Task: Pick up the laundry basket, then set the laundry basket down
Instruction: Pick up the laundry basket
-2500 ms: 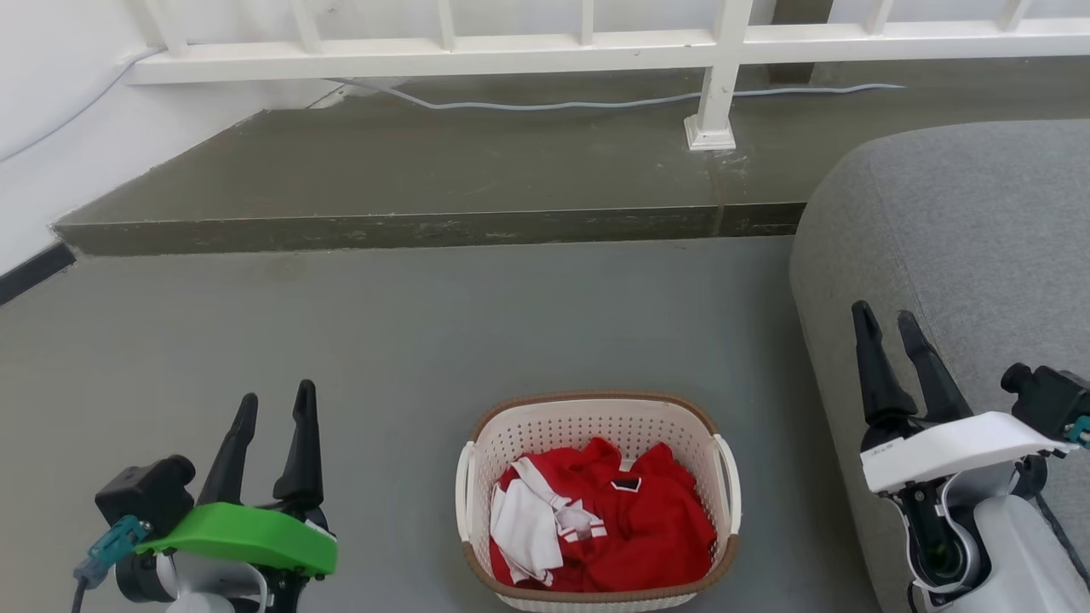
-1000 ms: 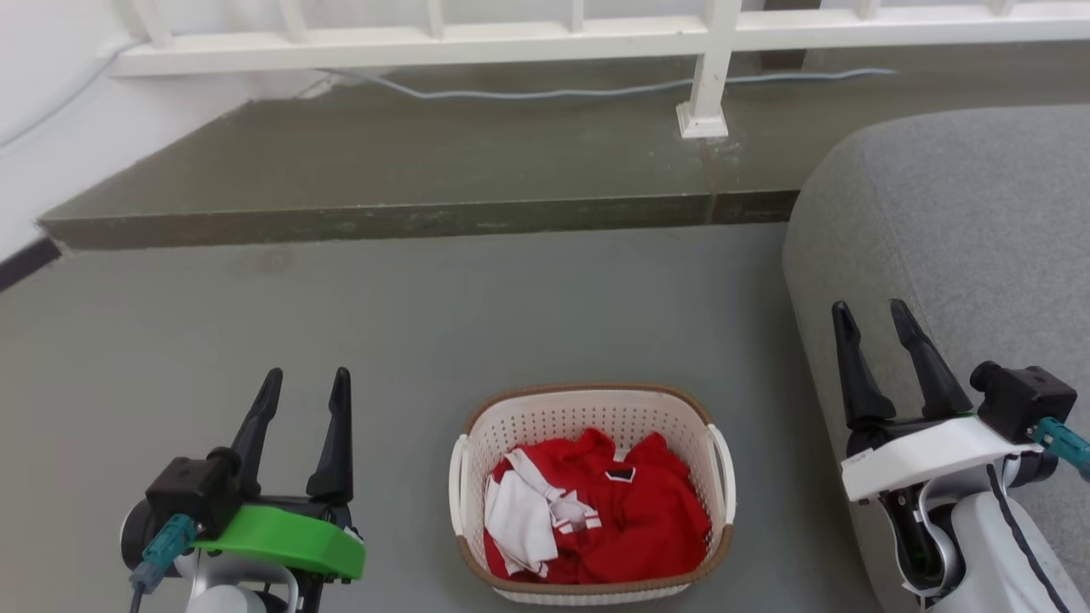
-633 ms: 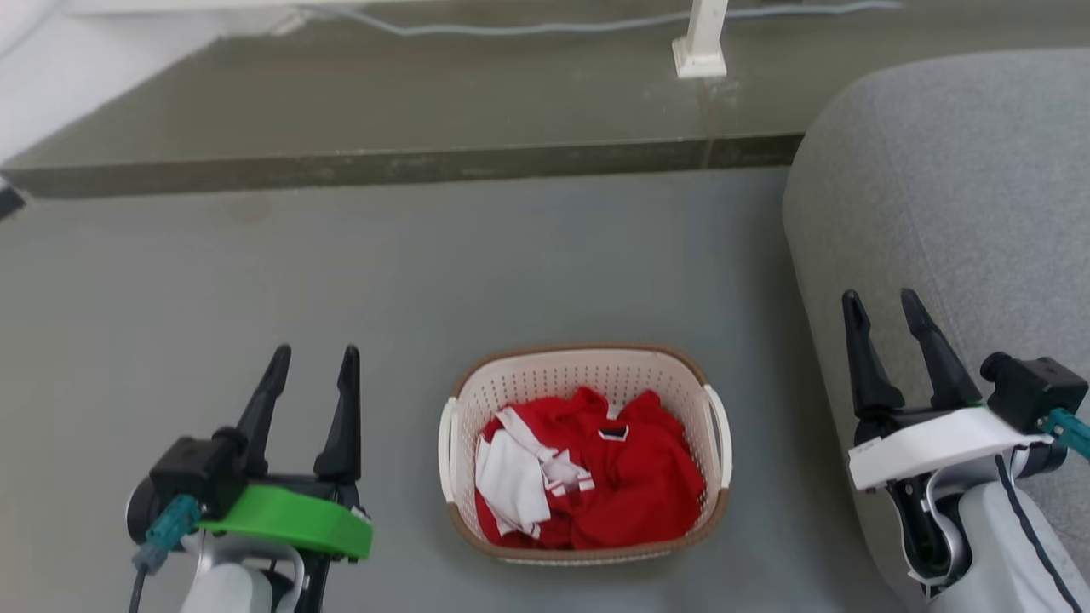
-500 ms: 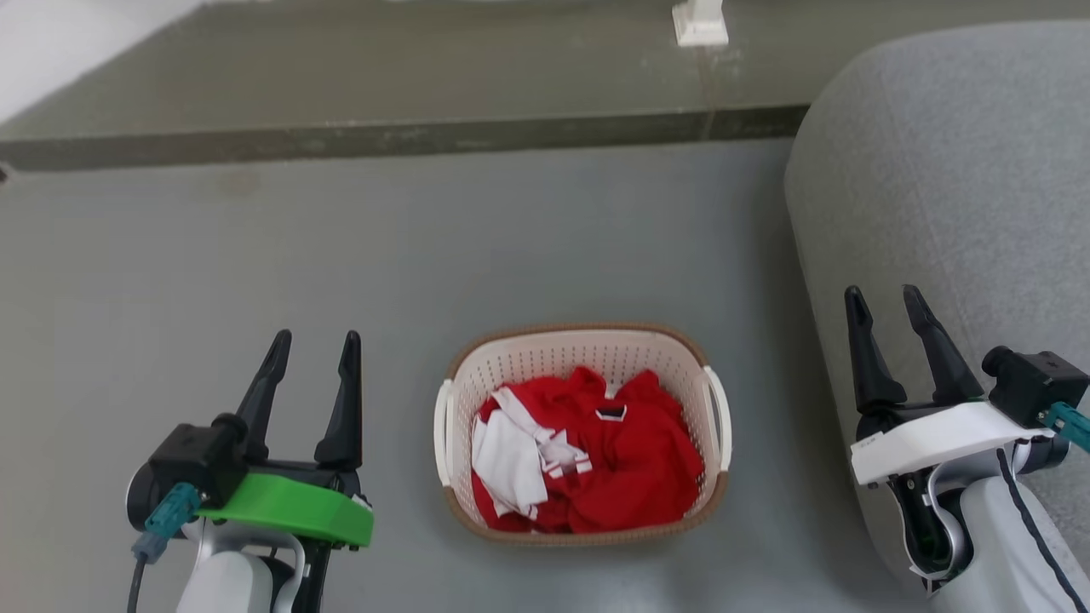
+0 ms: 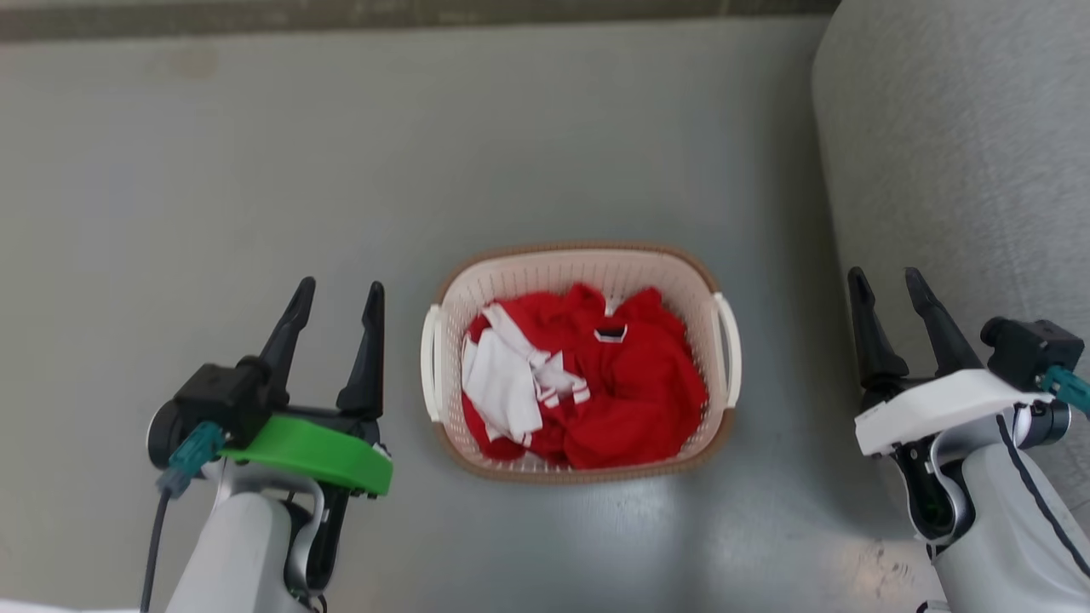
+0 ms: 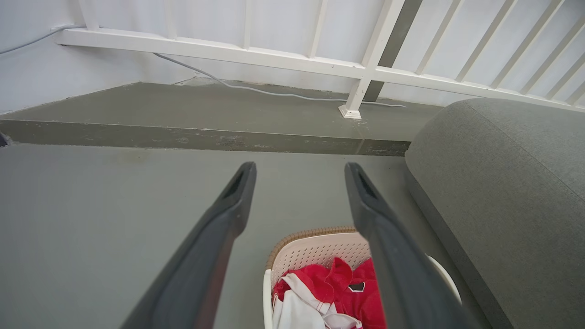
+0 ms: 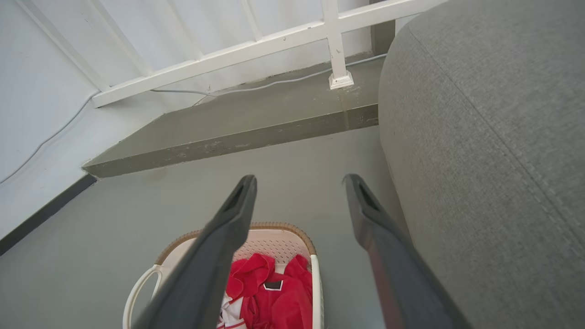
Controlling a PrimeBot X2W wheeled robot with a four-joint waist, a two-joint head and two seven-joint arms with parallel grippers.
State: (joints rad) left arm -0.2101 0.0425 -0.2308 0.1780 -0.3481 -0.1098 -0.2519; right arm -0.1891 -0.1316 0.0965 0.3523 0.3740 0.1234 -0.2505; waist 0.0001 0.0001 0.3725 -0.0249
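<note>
The laundry basket (image 5: 690, 281) rests on the grey floor at the middle of the head view, cream with a brown rim, white side handles, and red and white clothing inside. To its left my left gripper (image 5: 337, 294) is open and apart from the near handle. On the other side my right gripper (image 5: 884, 282) is open and holds nothing, a short way from the basket. In the left wrist view the basket (image 6: 315, 249) lies low between my left gripper's (image 6: 299, 171) fingers. My right gripper (image 7: 299, 183) points over the basket (image 7: 288, 240) in its own wrist view.
A large grey cushion (image 5: 962, 145) bulges at the right, close behind my right gripper. A raised dark step (image 6: 205, 137) runs across the far side, with a white railing (image 6: 356, 68) and a pale cable (image 6: 274, 92) on it. Grey floor (image 5: 255, 170) surrounds the basket.
The head camera has tilted down, so step and railing slid out of its top and the basket sits higher in frame. Both grippers stay open beside the basket.
</note>
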